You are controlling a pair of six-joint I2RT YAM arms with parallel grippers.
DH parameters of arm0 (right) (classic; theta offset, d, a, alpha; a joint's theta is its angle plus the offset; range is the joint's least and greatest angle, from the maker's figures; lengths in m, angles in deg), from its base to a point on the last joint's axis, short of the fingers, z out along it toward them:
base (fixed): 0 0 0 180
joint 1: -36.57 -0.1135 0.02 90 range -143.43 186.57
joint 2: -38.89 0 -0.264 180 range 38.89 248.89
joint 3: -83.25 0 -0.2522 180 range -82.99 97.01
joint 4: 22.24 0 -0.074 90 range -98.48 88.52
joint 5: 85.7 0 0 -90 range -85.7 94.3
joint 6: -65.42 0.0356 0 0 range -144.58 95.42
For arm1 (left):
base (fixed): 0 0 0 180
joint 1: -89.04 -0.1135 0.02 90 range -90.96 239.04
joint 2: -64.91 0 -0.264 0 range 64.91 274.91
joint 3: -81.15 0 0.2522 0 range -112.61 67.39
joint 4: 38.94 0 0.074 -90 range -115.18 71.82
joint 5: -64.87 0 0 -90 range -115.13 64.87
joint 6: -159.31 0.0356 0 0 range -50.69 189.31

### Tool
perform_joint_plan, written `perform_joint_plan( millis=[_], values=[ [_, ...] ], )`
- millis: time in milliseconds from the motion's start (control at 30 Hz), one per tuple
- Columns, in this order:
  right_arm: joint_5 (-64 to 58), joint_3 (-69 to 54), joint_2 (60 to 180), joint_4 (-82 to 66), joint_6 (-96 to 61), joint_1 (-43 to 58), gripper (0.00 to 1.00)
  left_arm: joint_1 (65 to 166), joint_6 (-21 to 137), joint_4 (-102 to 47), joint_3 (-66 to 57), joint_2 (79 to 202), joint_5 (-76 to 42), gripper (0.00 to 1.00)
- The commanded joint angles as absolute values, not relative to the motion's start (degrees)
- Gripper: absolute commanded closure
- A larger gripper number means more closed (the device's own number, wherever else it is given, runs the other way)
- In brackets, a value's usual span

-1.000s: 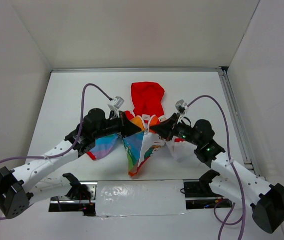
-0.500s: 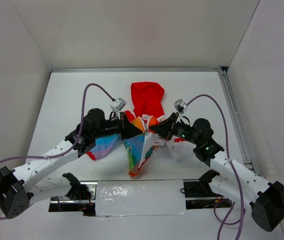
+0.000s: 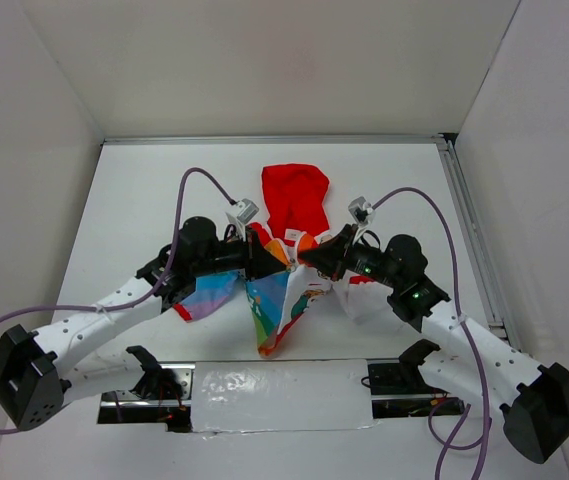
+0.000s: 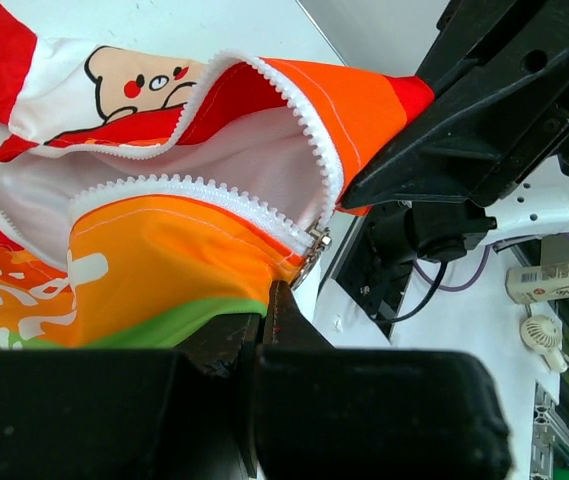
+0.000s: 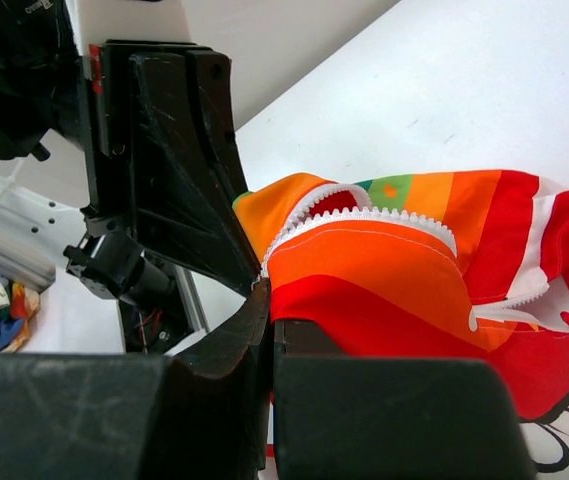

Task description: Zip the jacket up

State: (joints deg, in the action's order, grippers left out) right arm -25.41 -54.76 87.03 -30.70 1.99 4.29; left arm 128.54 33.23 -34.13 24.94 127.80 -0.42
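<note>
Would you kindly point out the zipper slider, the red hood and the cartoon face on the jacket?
zipper slider (image 4: 315, 244), left wrist view, on its metal body.
red hood (image 3: 296, 195), top external view, middle of the fabric.
cartoon face (image 4: 147, 84), left wrist view, beside the eyes.

Both arms reach inward, left end effector (image 3: 276, 262) and right end effector (image 3: 306, 257) facing tip to tip, both clamped.

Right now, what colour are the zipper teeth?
White zipper teeth, clearest in left wrist view.
</note>
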Motion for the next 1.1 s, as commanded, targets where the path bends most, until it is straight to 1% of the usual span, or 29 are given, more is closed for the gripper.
perform_joint_plan(
  millis=[0, 267, 533, 667, 933, 1033, 1067],
  values=[
    [-23.9, -51.4, 86.0, -31.8, 2.6, 3.9, 1.0, 128.8, 35.6, -36.0, 24.1, 126.3, 1.0, 1.0],
    [-19.6, -49.2, 86.7, -31.1, 5.6, 4.0, 1.0, 133.1, 40.6, -34.8, 24.2, 126.9, 1.1, 1.0],
    [-15.7, -47.9, 85.5, -29.4, 10.6, 5.1, 1.0, 136.8, 40.7, -31.9, 25.9, 129.9, -3.8, 1.0],
    [-16.3, -47.3, 86.7, -29.6, 14.1, 6.5, 1.0, 138.0, 40.1, -30.9, 25.7, 132.8, -5.9, 1.0],
    [-19.9, -47.2, 87.3, -30.8, 17.8, 10.5, 1.0, 140.1, 40.6, -30.6, 25.0, 136.6, -4.2, 1.0],
    [-21.2, -45.9, 88.0, -27.7, 15.7, 10.6, 1.0, 140.1, 40.0, -30.4, 24.2, 136.7, -5.4, 1.0],
    [-20.5, -45.3, 88.8, -23.7, 15.2, 10.3, 1.0, 139.9, 39.3, -29.8, 23.5, 136.8, -7.6, 1.0]
  ],
)
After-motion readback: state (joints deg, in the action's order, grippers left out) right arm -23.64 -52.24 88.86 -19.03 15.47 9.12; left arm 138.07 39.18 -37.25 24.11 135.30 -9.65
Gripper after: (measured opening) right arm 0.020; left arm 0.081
